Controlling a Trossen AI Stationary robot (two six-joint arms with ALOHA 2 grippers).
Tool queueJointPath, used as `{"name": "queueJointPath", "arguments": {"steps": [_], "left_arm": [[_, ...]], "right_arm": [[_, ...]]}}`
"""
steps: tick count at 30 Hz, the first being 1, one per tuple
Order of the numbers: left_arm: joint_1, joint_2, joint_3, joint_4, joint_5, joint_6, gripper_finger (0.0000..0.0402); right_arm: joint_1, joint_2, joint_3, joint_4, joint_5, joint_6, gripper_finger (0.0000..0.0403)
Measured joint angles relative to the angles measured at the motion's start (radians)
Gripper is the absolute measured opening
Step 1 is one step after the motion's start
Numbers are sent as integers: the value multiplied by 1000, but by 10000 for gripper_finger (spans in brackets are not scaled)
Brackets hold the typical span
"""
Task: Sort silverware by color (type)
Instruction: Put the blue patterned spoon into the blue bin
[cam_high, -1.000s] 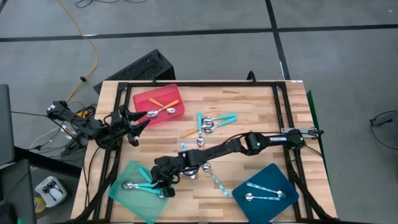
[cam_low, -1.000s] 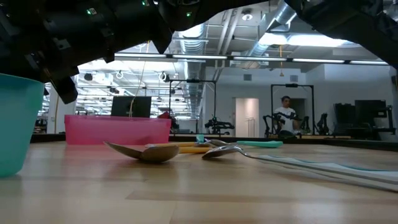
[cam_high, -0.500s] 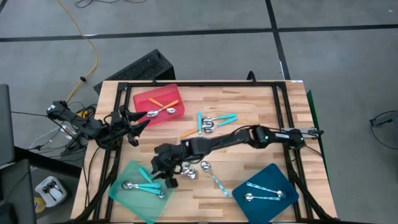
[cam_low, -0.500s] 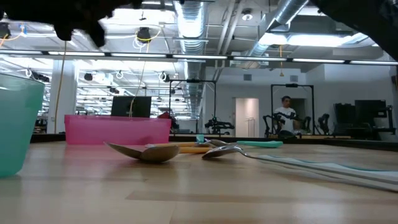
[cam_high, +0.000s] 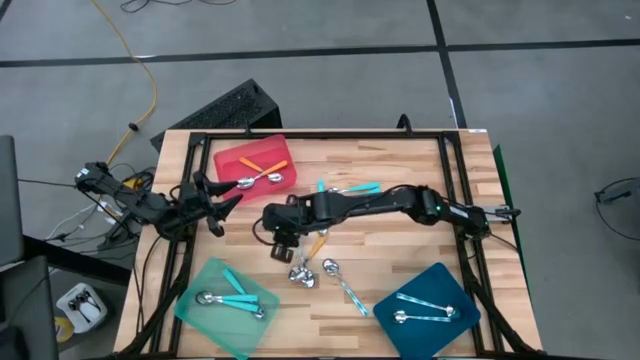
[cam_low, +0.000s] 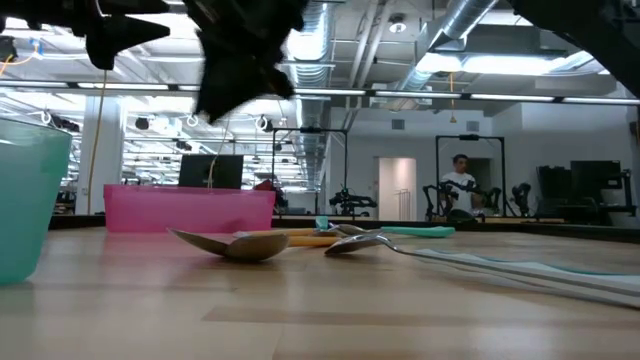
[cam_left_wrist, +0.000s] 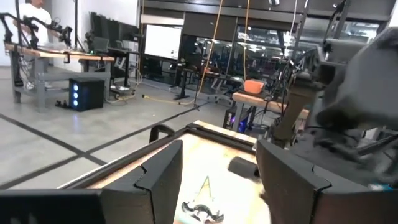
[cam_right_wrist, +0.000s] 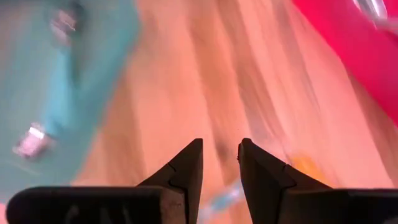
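— Where are the spoons?

— Spread about the desk (cam_high: 400, 165). Two orange-handled spoons (cam_high: 262, 173) lie crossed in the red tray (cam_high: 228, 160), just beyond the left pincer (cam_high: 222, 200). Three turquoise spoons (cam_high: 232, 296) sit in the green tray (cam_high: 205, 320), and two pale blue spoons (cam_high: 425, 308) in the dark blue tray (cam_high: 455, 325), well away from both pincers.

— And the loose ones?

— A metal-bowled cluster (cam_high: 312, 272) lies on bare wood just below the right pincer (cam_high: 281, 233) (one orange handle (cam_high: 316, 243) shows right beside it), and more turquoise handles (cam_high: 345, 189) lie past its arm.

— The pincers themselves?

— The right one hangs between red and green trays, fingers (cam_right_wrist: 186, 168) a little apart, gripping nothing. The left waits at the desk's edge, fingers (cam_left_wrist: 161, 171) wide apart, empty.
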Motion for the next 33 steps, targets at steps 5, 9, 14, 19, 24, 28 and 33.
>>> {"name": "queueJointPath", "arguments": {"steps": [5,9,14,19,24,28,33], "left_arm": [[0,0,0,-78,0,-66,190],[0,0,0,-160,0,-119,190],[0,0,0,-237,0,-193,190],[0,0,0,-253,0,-213,190],[0,0,0,-253,0,-205,190],[0,0,0,-253,0,-204,190],[0,0,0,-266,0,-201,190]], "right_arm": [[-6,0,-22,-175,52,13,125],[-4,0,-22,-349,115,-95,125],[33,0,-22,-395,156,-318,125],[78,0,-22,-377,140,-453,125],[113,17,-21,-251,76,-648,125],[142,36,-17,-135,35,-854,125],[134,88,-20,-131,37,-1107,125]]}}
